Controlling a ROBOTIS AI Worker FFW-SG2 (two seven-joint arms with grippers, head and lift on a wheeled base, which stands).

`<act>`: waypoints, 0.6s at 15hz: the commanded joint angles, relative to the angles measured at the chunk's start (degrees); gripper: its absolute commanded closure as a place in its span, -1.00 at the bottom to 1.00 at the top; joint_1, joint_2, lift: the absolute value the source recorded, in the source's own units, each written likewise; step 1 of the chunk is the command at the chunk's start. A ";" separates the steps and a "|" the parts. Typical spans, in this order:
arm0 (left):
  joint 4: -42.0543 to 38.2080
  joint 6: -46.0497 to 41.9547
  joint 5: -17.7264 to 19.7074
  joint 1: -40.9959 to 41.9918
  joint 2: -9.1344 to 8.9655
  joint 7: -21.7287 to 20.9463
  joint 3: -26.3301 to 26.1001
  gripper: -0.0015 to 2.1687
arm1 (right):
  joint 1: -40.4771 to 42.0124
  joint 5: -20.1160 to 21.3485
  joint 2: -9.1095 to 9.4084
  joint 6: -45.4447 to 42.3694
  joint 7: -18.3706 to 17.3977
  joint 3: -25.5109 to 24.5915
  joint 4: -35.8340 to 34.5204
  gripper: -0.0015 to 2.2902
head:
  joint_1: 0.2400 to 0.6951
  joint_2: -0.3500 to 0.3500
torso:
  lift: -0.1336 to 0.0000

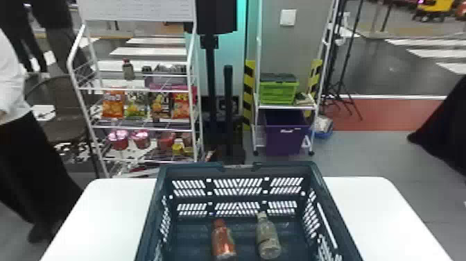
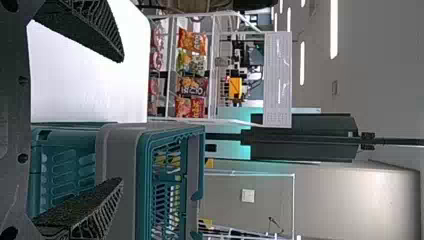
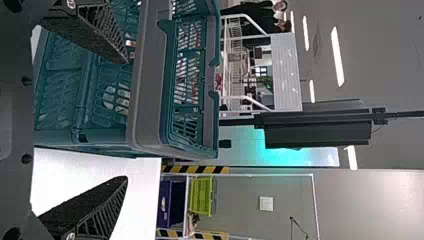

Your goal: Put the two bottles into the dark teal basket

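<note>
In the head view the dark teal basket (image 1: 239, 171) stands on the white table. A bottle with red contents (image 1: 223, 241) and a greyish clear bottle (image 1: 268, 239) lie side by side on its floor, not touching. My left gripper (image 2: 122, 120) is open beside the basket (image 2: 120, 175), its fingers wide apart with nothing held. On the other side, my right gripper (image 3: 126, 120) is also open and holds nothing, near the basket's outer wall (image 3: 150, 75). Part of a bottle (image 3: 121, 98) shows through the basket's slots in the right wrist view.
The white table (image 1: 374, 208) extends on both sides of the basket. Behind it stand a wire rack (image 1: 138, 127) of snacks, a black pole, and a shelf with a green crate (image 1: 278, 92) above a purple bin (image 1: 284, 135). A person stands at the left edge.
</note>
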 commanded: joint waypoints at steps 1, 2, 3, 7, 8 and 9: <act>0.47 0.76 0.07 -0.37 0.03 0.00 0.05 -0.98 | -0.07 -0.02 0.05 0.16 0.03 -0.09 0.01 -0.96 | 0.14 0.00 | 1.00; 0.56 0.76 0.07 -0.54 0.03 0.00 0.05 -0.98 | -0.07 -0.02 0.05 0.16 0.03 -0.09 0.01 -0.96 | 0.14 0.00 | 1.00; 0.56 0.76 0.33 -0.72 0.03 0.00 0.05 -0.98 | -0.16 -0.02 0.05 0.16 -0.06 -0.09 -0.08 -0.96 | 0.14 0.00 | 1.00; 1.08 0.76 0.86 -0.98 0.29 -0.09 0.14 -0.98 | -0.25 0.15 0.05 0.51 -0.06 0.00 -0.08 -0.96 | 0.14 0.00 | 1.00; 1.26 0.76 0.86 -1.07 0.38 -0.18 0.14 -0.98 | -0.25 0.07 0.05 0.51 -0.06 -0.09 -0.17 -0.96 | 0.14 0.00 | 1.00; 1.35 0.76 1.04 -1.16 0.38 -0.18 0.14 -0.98 | -0.16 0.07 0.05 0.51 -0.06 -0.09 -0.17 -0.96 | 0.14 0.00 | 1.00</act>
